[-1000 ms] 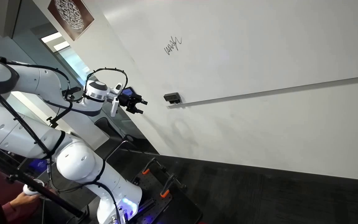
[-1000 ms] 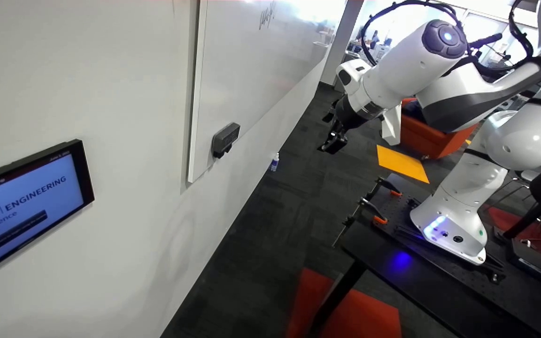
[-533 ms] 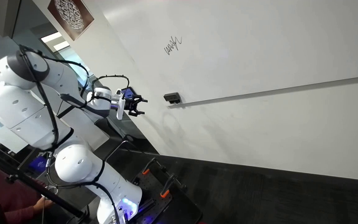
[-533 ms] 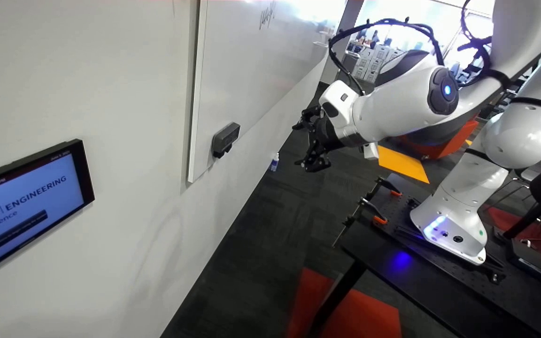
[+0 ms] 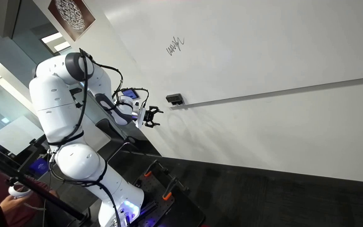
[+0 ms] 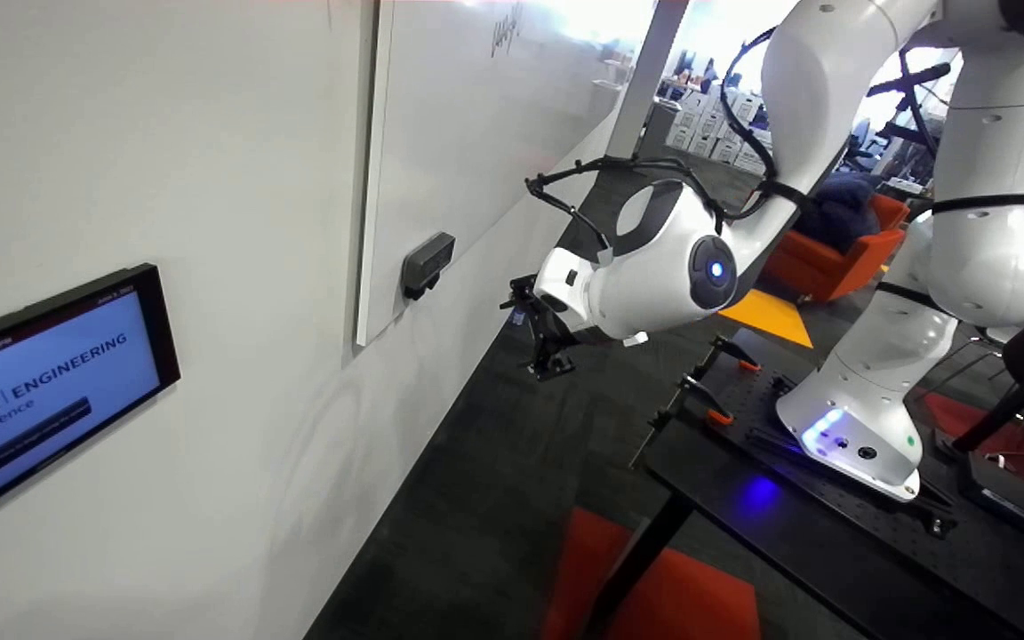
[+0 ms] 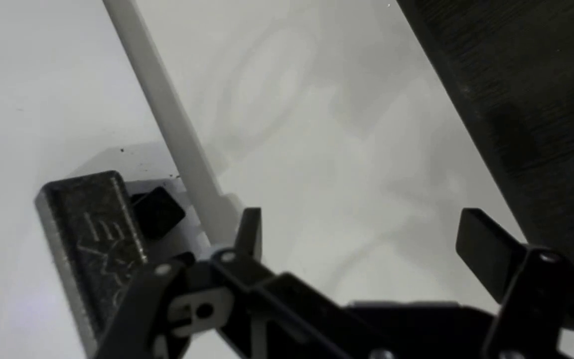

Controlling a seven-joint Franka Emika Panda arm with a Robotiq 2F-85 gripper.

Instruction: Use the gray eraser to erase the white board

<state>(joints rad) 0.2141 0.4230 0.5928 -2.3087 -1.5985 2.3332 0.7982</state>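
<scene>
In the wrist view, the gray eraser (image 7: 93, 244) lies left of the spread, empty fingers (image 7: 489, 254), its long axis roughly crosswise to their opening direction.

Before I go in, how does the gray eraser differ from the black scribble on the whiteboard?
Shape: the gray eraser is a solid rectangular block; the black scribble is thin zigzag strokes.
Place: the eraser sits by the rail near the lower corner of the whiteboard; the scribble is higher up.
View: the wrist view shows the eraser, not the scribble.
Shared: both are dark, both are on the whiteboard, and the open gripper touches neither.
</scene>
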